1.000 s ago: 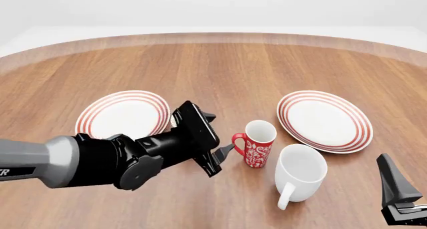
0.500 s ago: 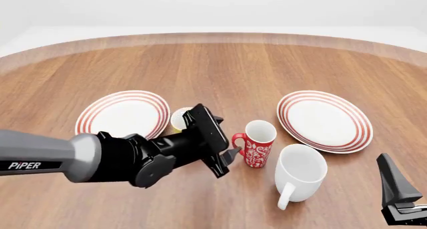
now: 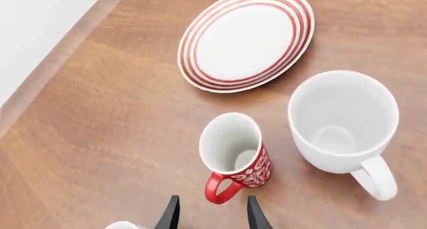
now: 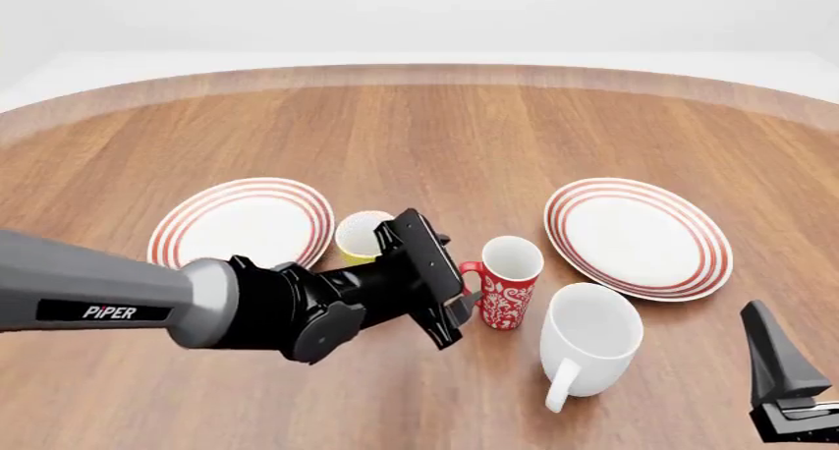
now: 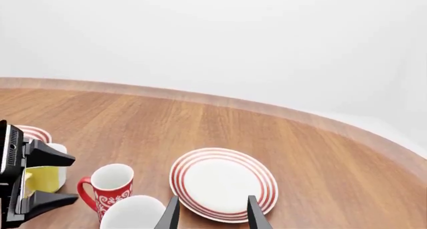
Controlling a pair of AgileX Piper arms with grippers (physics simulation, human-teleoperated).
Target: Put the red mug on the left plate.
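Note:
The red mug [image 4: 509,281] with white floral pattern stands upright on the table between the two plates, its handle turned to the left. The left plate [image 4: 243,224] lies bare at left. My left gripper [image 4: 458,300] is open right at the mug's handle. In the left wrist view the handle [image 3: 220,189] lies just between the tips of the fingers [image 3: 170,215], which do not clamp it. My right gripper [image 4: 783,386] hangs open and empty at the front right, far from the mug [image 5: 110,186].
A yellow mug [image 4: 361,236] stands beside the left plate, just behind my left arm. A large white mug [image 4: 590,337] stands close to the red mug's right front. The right plate [image 4: 639,236] lies bare at right.
My left arm has moved right toward the red mug's handle, uncovering the yellow mug behind it. The mugs, plates and right arm have not moved.

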